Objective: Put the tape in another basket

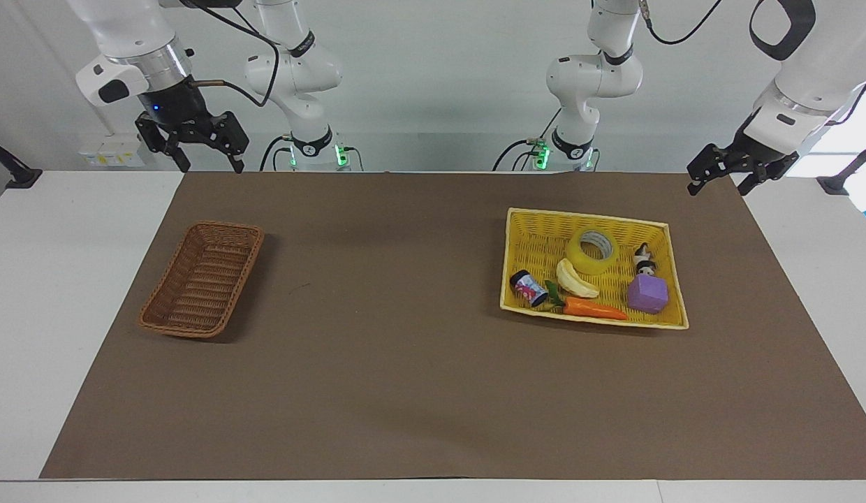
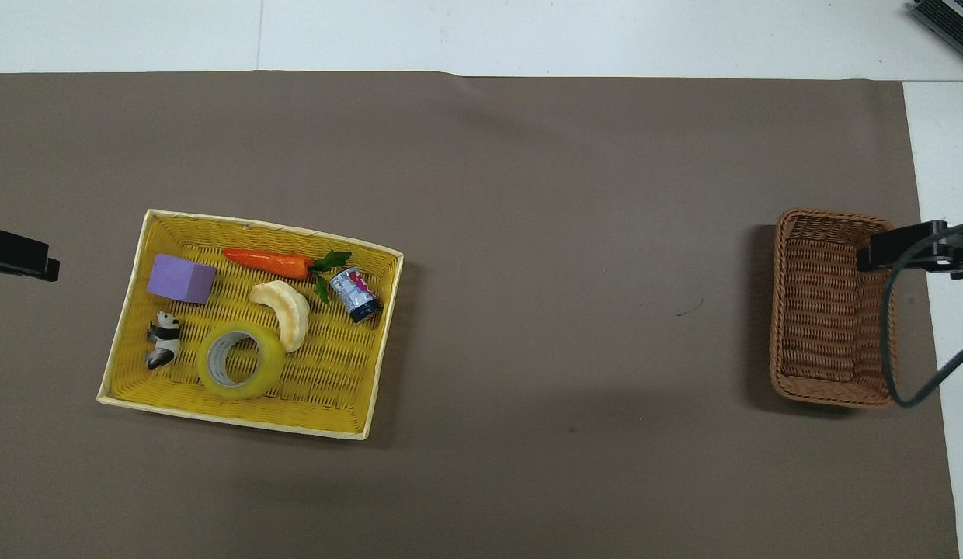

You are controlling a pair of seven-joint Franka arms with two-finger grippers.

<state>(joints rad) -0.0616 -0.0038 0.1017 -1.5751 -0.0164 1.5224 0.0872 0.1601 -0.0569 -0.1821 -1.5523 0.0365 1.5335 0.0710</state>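
Note:
The tape (image 1: 583, 257) (image 2: 273, 359), a glossy yellow roll, lies flat in the yellow basket (image 1: 586, 214) (image 2: 272, 225), at its side nearer the robots and beside a banana. The brown wicker basket (image 1: 246, 269) (image 2: 777, 310) stands with nothing in it toward the right arm's end of the table. My left gripper (image 1: 718, 186) (image 2: 19, 260) hangs open in the air over the mat's side edge, off to the side of the yellow basket. Above the mat's edge, my right gripper (image 1: 211, 166) (image 2: 916, 248) hangs open, up from the brown basket. Neither holds anything.
Sharing the yellow basket with the tape are a banana (image 1: 576, 279), a carrot (image 1: 593, 308), a purple block (image 1: 647, 294), a panda figure (image 1: 643, 259) and a small can (image 1: 529, 288). A brown mat (image 1: 405, 314) covers the table between the two baskets.

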